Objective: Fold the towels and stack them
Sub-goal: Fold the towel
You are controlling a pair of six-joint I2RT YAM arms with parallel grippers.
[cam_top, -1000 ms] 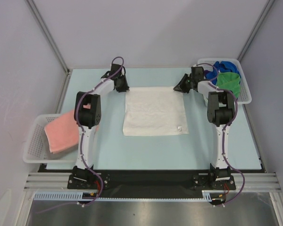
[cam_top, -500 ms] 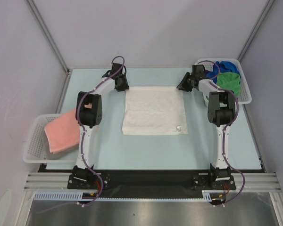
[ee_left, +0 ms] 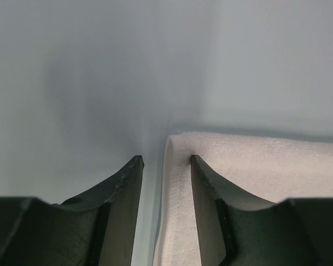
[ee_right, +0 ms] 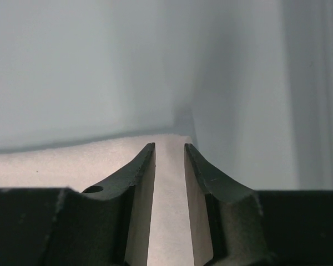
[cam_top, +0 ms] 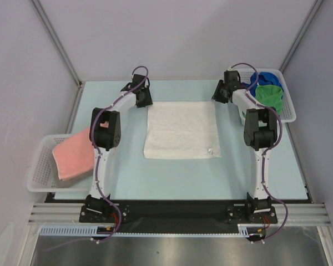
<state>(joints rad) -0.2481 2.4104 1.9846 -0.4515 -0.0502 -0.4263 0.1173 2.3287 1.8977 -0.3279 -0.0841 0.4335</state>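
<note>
A white towel (cam_top: pixel 182 130) lies spread flat in the middle of the table, a small tag at its near right corner. My left gripper (cam_top: pixel 145 101) hovers at its far left corner, jaws open. In the left wrist view the towel (ee_left: pixel 266 160) has its side edge running between the left gripper's (ee_left: pixel 165 160) fingers. My right gripper (cam_top: pixel 218 94) is at the far right corner, open. In the right wrist view the towel (ee_right: pixel 55 160) lies under the right gripper (ee_right: pixel 169 147), unpinched. A salmon pink towel (cam_top: pixel 72 155), a blue towel (cam_top: pixel 262 79) and a green towel (cam_top: pixel 269 95) sit in baskets.
A white lattice basket (cam_top: pixel 38 178) at the table's left edge holds the folded pink towel. A second basket (cam_top: pixel 289 111) at the far right corner holds the bunched blue and green towels. The cell's walls stand close behind both grippers.
Both grippers have widened their jaws and drawn back a little toward the far wall, the right one more. The white towel's far edge now lies flat on the table.
</note>
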